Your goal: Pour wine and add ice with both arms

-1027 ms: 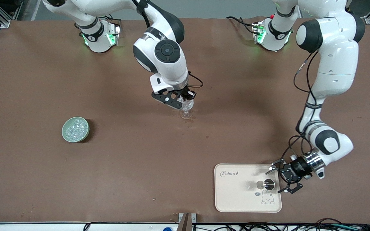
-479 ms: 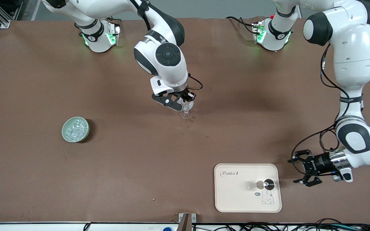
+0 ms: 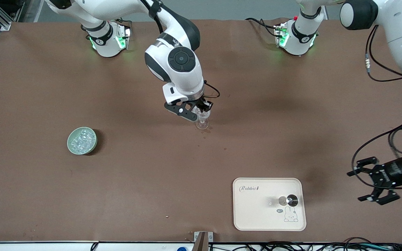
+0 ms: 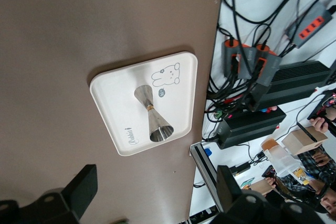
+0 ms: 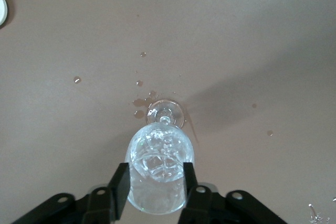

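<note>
Right tool (image 3: 201, 111): arm reaching down mid-table, fingers opening above wine glass (image 5: 160, 174). Glass upright on table (image 3: 134, 167), stem vertical, ice (image 5: 160, 153) inside. More ice in green bowl (image 3: 82, 140) toward right arm's end. Left tool (image 3: 373, 181): spread, empty, pointing sideways over table beside tray (image 3: 257, 216); metal jigger (image 4: 152, 116) upright on tray.

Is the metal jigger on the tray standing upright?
Yes, the jigger stands upright on the tray, its open cup facing up.
</note>
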### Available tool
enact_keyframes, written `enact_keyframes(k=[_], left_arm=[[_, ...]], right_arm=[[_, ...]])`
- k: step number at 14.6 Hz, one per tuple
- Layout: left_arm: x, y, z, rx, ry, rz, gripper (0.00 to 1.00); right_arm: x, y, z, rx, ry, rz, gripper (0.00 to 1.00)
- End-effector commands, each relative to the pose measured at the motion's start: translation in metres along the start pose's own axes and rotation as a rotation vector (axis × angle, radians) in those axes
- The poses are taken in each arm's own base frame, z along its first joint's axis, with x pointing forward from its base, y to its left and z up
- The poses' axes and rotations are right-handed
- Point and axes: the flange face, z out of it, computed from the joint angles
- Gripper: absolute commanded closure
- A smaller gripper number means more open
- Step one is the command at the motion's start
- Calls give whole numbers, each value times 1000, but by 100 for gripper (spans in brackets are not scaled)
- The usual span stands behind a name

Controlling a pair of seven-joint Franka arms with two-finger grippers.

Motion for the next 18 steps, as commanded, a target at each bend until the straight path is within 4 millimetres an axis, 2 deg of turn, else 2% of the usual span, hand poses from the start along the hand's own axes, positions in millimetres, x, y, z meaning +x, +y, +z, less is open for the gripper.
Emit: enact_keyframes(k=[1, 2, 3, 4, 5, 6, 8, 9, 12, 14, 16, 18], left_arm=[[-30, 3, -39, 62, 87, 117, 0], [-44, 7, -55, 82, 125, 204, 0], [-62, 11, -64, 113, 158, 308, 0], [-88, 15, -71, 170, 204, 455, 0], [-111, 16, -72, 228, 233, 587, 0], [-129, 15, -73, 289, 259, 707, 0], [-167, 9, -77, 441, 277, 941, 0], [-184, 4, -81, 512, 274, 1038, 0], [-221, -23, -106, 606, 244, 1219, 0], [-250, -50, -121, 658, 255, 1288, 0], [-269, -73, -127, 679, 249, 1314, 0], [-288, -100, -132, 710, 253, 1342, 1]], right_arm=[[18, 6, -34, 26, 33, 21, 0], [18, 12, -59, 35, 89, -10, 0], [27, 24, -83, 13, 164, -50, 0], [46, 41, -100, -24, 193, -36, 0], [67, 63, -125, -42, 210, -25, 0], [80, 83, -154, -45, 237, -54, 0], [127, 140, -202, -82, 261, -87, 0], [142, 163, -222, -85, 280, -94, 0], [200, 241, -259, -135, 299, -122, 0], [225, 289, -275, -162, 263, -160, 0], [253, 350, -291, -114, 200, -172, 0], [271, 404, -300, -103, 146, -203, 0]])
